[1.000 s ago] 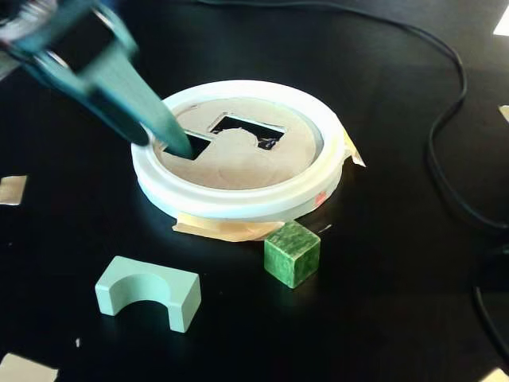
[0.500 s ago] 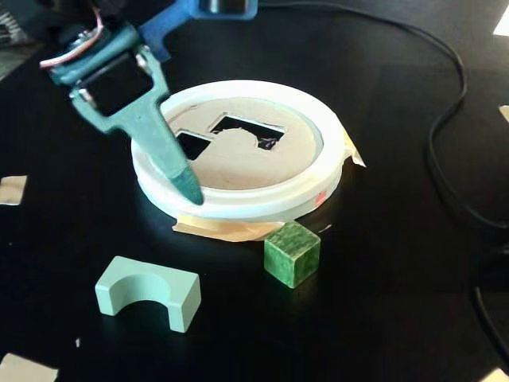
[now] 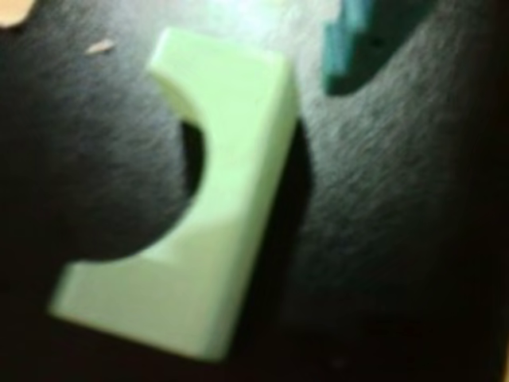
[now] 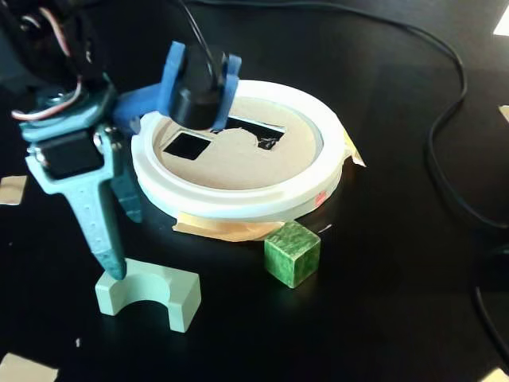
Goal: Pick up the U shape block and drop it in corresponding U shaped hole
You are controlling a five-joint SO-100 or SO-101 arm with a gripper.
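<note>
The pale green U shape block (image 4: 149, 294) lies flat on the black table at the front left, arch opening toward the front. In the wrist view it (image 3: 215, 231) fills the middle, blurred. My gripper (image 4: 126, 244) hangs over the block's left end, open and empty. Its long teal finger (image 4: 105, 231) reaches the block's top left corner and the shorter finger sits behind it. One teal finger (image 3: 354, 40) shows at the wrist view's top right. The white ring container (image 4: 238, 203) has a cardboard top with a U shaped hole (image 4: 253, 130), partly hidden by the arm.
A square hole (image 4: 187, 145) is cut in the cardboard left of the U hole. A dark green cube (image 4: 292, 253) stands in front of the ring. Black cables (image 4: 445, 159) run along the right. Bits of tan tape (image 4: 12, 189) lie at the left edge.
</note>
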